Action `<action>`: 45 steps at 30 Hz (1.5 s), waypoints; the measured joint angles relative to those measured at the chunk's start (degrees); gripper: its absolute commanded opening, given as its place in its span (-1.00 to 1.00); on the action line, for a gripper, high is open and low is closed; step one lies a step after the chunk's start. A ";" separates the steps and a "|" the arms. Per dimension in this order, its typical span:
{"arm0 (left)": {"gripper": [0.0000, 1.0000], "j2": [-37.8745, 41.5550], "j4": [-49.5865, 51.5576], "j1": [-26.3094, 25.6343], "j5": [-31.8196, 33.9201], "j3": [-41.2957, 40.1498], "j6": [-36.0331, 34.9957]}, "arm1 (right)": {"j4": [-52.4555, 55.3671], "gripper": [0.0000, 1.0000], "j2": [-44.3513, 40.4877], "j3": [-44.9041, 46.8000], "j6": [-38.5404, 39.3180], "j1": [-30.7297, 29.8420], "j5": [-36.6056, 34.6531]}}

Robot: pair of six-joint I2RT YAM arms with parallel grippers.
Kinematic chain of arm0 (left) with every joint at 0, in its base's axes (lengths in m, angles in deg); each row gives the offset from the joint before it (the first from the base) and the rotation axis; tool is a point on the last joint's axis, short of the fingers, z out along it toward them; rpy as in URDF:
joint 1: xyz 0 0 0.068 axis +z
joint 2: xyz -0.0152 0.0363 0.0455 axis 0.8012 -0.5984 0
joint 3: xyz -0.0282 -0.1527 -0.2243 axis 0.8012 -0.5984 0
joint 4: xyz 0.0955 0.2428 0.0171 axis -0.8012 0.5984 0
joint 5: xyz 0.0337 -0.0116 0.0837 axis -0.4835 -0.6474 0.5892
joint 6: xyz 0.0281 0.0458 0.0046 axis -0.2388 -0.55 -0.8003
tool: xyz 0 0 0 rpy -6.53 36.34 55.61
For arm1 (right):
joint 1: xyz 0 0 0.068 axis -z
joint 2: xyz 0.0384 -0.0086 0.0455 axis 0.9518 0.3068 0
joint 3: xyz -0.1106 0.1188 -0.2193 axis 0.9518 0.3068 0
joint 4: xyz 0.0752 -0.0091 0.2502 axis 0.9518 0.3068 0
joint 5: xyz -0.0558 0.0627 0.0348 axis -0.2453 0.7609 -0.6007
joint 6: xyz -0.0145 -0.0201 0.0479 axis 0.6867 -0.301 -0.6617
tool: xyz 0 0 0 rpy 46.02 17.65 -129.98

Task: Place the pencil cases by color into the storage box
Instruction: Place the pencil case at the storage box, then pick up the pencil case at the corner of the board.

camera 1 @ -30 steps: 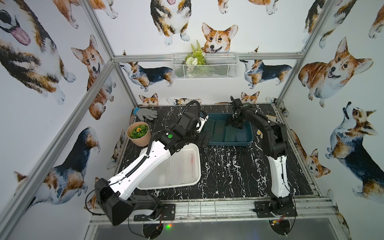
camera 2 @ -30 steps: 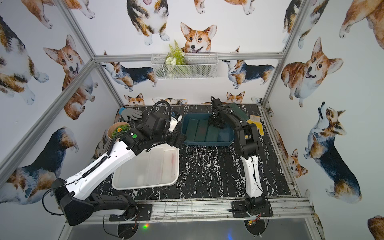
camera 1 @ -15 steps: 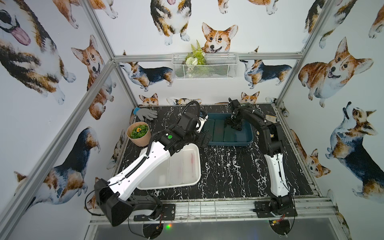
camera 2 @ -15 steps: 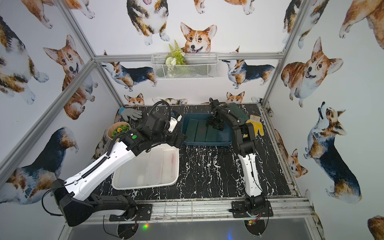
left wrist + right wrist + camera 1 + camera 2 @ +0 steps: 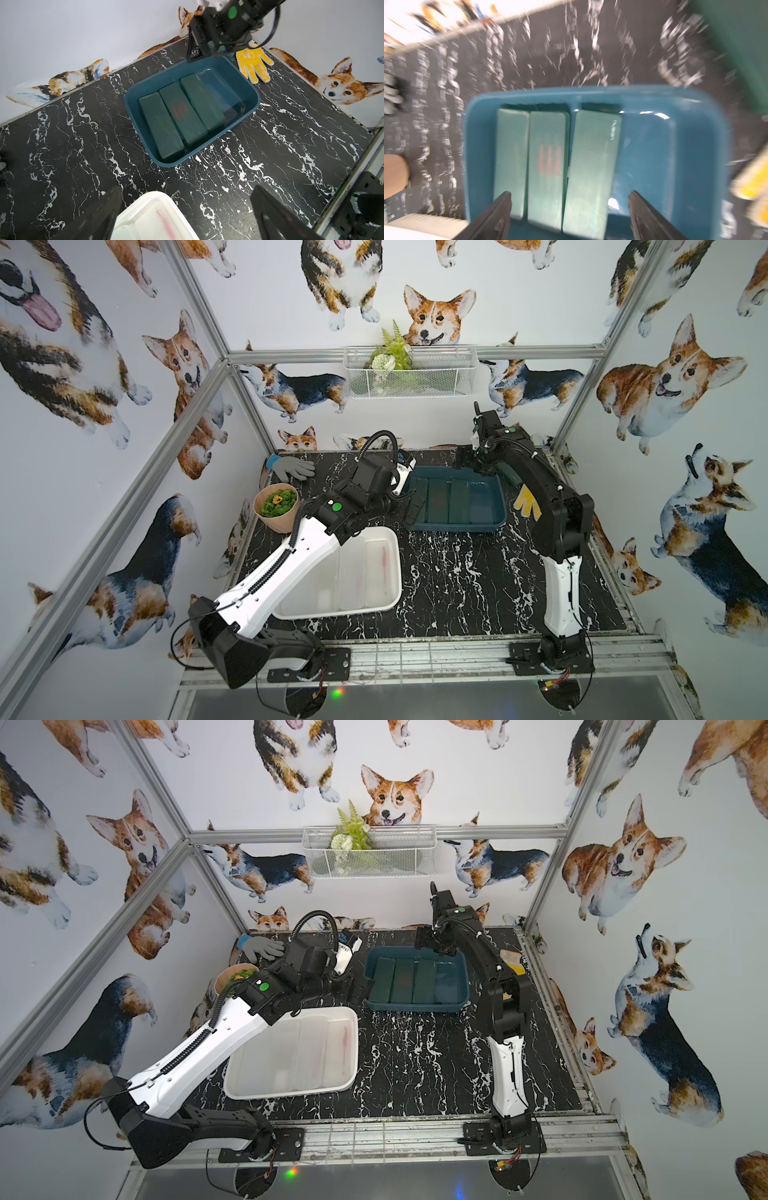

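Note:
Three dark green pencil cases point(image 5: 439, 502) point(image 5: 404, 979) point(image 5: 180, 113) point(image 5: 548, 166) lie side by side in the blue storage box point(image 5: 500, 506) point(image 5: 465, 986) point(image 5: 209, 141) point(image 5: 571, 91). The box's right part is bare. Frosted white pencil cases point(image 5: 353, 576) point(image 5: 311, 1052) lie in the white storage box point(image 5: 397, 568) point(image 5: 153, 196). My right gripper point(image 5: 570, 195) point(image 5: 469, 460) hangs open and empty above the blue box's far end. My left gripper point(image 5: 187, 193) point(image 5: 409, 506) is open and empty between the two boxes. Another dark green oblong point(image 5: 509, 473) shows under the right arm.
A yellow glove point(image 5: 527, 499) point(image 5: 254, 62) lies right of the blue box. At the far left are a grey glove point(image 5: 291, 467) and a pot of greenery point(image 5: 277, 506). A wire basket point(image 5: 411, 373) hangs on the back wall.
My right gripper has opened wider and lifted up and back from inside the blue box. The left arm has risen a little.

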 measured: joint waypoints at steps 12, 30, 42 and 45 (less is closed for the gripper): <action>1.00 -1.16 0.96 0.31 -1.95 2.45 0.02 | -12.28 0.79 -4.46 8.35 15.02 16.17 2.01; 1.00 -4.22 2.78 0.31 -2.80 4.39 0.72 | -24.00 0.77 1.66 14.67 31.30 21.86 11.63; 1.00 -9.20 4.92 0.31 -3.04 7.69 1.73 | -28.41 0.76 9.86 10.40 33.88 23.65 16.98; 1.00 -11.45 5.92 0.31 -3.50 9.60 1.73 | -29.11 0.76 12.28 8.98 35.32 23.65 17.64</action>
